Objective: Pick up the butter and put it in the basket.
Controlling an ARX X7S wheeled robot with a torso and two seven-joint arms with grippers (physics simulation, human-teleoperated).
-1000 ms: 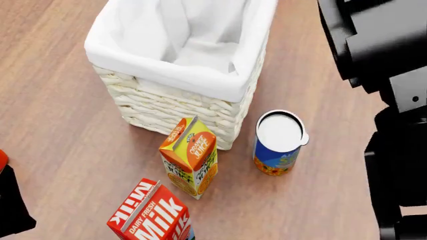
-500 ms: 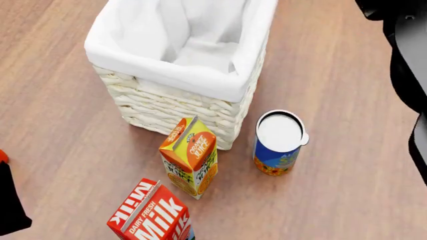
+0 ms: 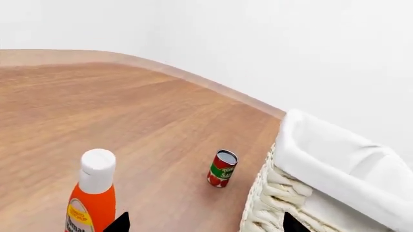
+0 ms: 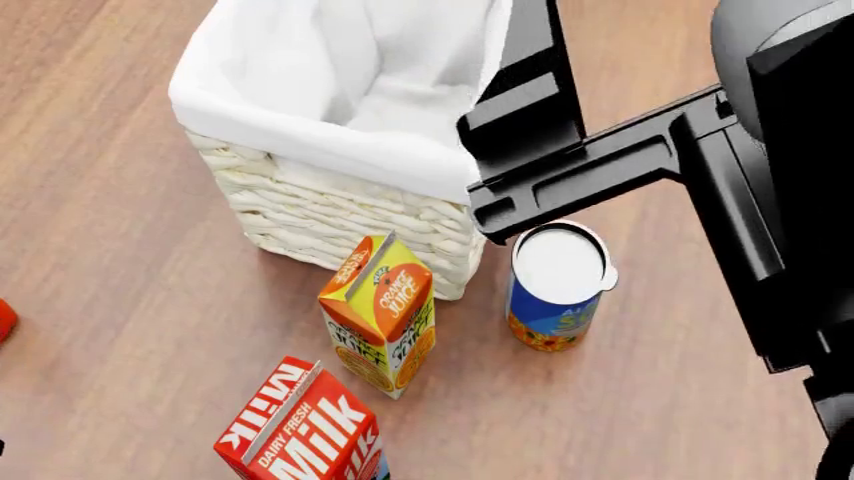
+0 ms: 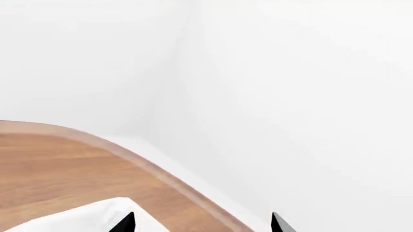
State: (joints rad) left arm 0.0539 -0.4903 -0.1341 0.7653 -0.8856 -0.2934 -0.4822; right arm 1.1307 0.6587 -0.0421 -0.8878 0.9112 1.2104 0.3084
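Cream wicker basket point(image 4: 350, 205), white cloth liner over rim, upright on wooden surface; butter unseen.

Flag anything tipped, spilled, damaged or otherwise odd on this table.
Nothing stands out. The juice carton, milk carton, blue can, soup can and orange bottle all stand upright, with no spill in view. The basket sits level and looks intact. The butter is not visible in any view.

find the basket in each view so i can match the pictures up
Head view: the basket fills the upper left, right arm partly over its right corner.
Left wrist view: basket corner at lower right.
Right wrist view: only a sliver of its white liner at the bottom edge.
Shared landmark: the folded white liner rim.
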